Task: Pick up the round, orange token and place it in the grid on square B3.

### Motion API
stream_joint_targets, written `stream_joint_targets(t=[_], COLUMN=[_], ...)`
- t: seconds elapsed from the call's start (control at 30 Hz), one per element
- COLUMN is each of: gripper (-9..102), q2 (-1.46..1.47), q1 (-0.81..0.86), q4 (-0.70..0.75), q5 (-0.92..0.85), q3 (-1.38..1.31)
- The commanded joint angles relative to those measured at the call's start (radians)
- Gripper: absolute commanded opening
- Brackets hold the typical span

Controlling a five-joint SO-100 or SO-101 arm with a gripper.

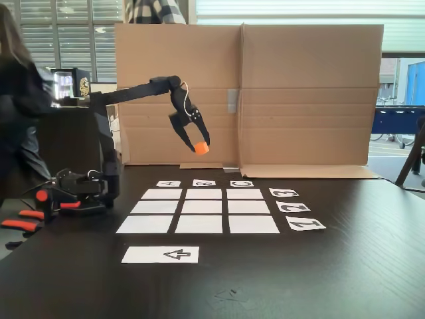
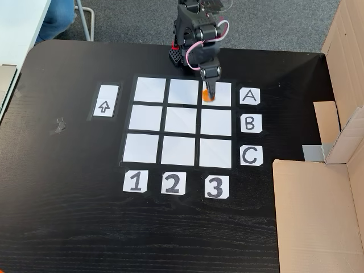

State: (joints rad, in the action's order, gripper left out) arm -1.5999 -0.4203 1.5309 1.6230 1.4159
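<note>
claw (image 1: 200, 147) gripping token (image 1: 202, 149), black table (image 1: 299, 279), cardboard backdrop (image 1: 305, 93)

A cardboard screen (image 1: 246, 93) backs the dark table (image 1: 299, 279), with blinded windows (image 1: 73, 33) behind.

Black table (image 2: 68, 216) – grid (image 2: 178, 122), letter and number cards, arrow strip (image 2: 104, 101) flat on it.

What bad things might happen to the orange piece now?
1. The token hangs high above the table, pinched at the tips of the fingers; if it slips, it may bounce or roll away.
2. From above it sits over the square by card A, so releasing now would probably miss square B3.
</note>
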Motion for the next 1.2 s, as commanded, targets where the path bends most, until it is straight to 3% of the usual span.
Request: stream_joint_targets(t=[0.0,0.5,1.1,1.17], gripper=[0,0,0,18], q2=[0.069,0.38,0.474,0.472], q1=[-0.003,-0.092,-0.098,-0.097], q4=[-0.032,-0.155,-0.195,-0.193], q5=[0.011,0.071,0.077,0.081], q3=[-0.005,-0.025,-0.074,-0.061])
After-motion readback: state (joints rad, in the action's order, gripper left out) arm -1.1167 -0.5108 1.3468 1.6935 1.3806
